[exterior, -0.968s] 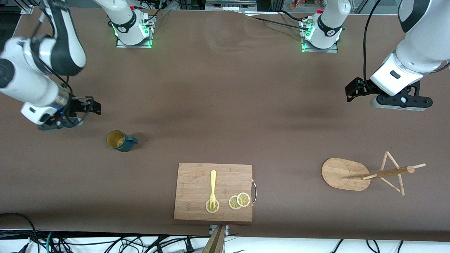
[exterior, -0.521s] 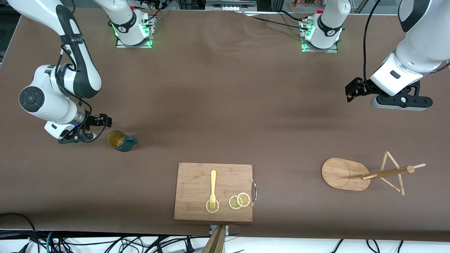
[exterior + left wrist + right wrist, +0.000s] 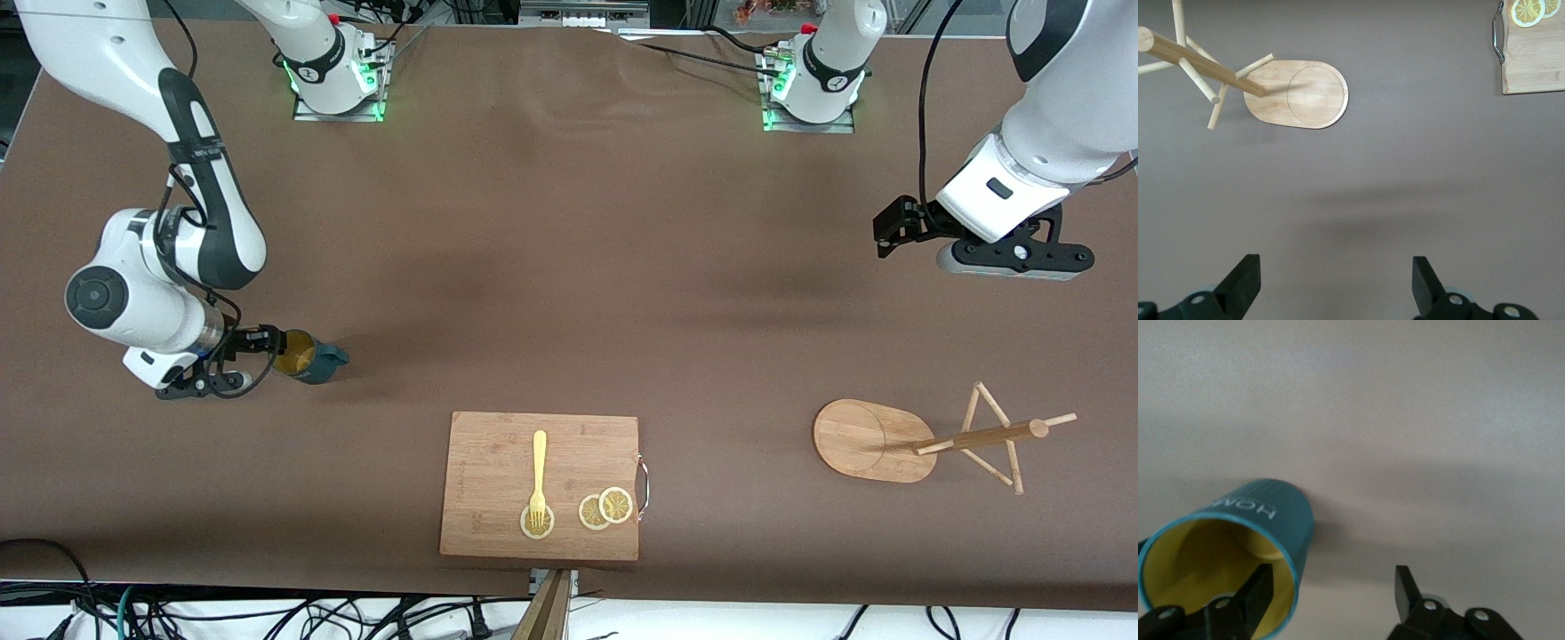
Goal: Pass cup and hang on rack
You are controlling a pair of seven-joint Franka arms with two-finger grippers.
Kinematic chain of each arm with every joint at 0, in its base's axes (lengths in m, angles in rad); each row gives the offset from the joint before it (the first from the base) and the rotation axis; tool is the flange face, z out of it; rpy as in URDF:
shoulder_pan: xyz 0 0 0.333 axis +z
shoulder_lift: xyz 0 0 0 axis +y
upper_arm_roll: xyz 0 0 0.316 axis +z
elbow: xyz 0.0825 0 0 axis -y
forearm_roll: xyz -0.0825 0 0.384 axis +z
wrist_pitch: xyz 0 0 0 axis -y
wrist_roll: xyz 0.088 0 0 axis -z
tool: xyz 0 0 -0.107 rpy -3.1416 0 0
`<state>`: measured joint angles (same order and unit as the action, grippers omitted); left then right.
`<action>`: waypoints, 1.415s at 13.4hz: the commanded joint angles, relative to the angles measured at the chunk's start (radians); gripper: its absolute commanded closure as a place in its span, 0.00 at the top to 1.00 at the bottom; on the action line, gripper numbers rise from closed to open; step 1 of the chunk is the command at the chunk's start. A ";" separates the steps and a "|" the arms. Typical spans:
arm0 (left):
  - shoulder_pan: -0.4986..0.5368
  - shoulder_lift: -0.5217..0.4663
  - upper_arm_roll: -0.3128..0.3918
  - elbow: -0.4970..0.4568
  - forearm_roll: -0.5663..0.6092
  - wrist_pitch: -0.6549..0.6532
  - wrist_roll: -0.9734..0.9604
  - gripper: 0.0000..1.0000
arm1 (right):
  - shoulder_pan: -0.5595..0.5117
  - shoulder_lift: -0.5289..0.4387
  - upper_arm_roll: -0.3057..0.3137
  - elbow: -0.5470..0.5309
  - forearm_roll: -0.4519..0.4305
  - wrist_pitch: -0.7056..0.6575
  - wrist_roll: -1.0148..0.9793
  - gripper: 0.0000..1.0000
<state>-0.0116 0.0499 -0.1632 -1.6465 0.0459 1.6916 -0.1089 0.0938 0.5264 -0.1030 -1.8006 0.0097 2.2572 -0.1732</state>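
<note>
At the right arm's end of the tabletop (image 3: 551, 267), the right claw (image 3: 267, 342) straddles the cup (image 3: 307, 356) rim, spread wide, nothing grasped. Left claw (image 3: 893, 227) waits open above bare table; passing and hanging remain.

My two arms: glossy white shells w/ black joint bands, black cabling, green LEDs at bases. Right gripper (image 3: 267, 351) & left gripper (image 3: 893, 227): black fingers, silver screws.
</note>
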 commanded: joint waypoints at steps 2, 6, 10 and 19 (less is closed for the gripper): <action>-0.001 0.013 -0.002 0.031 0.002 -0.021 0.017 1.00 | 0.000 0.046 0.006 0.046 0.044 -0.014 0.006 0.51; -0.001 0.015 -0.002 0.031 0.002 -0.021 0.017 1.00 | 0.015 0.057 0.008 0.044 0.045 -0.025 0.036 0.00; -0.001 0.013 -0.002 0.031 0.002 -0.021 0.017 1.00 | 0.107 0.043 0.009 0.053 0.044 -0.090 0.179 0.00; -0.001 0.013 -0.002 0.031 0.002 -0.021 0.017 1.00 | 0.533 0.136 0.026 0.300 0.136 -0.199 0.708 0.00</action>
<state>-0.0117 0.0500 -0.1636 -1.6463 0.0459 1.6910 -0.1089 0.5338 0.5849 -0.0666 -1.6060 0.1209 2.0709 0.4126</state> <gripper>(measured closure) 0.000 0.956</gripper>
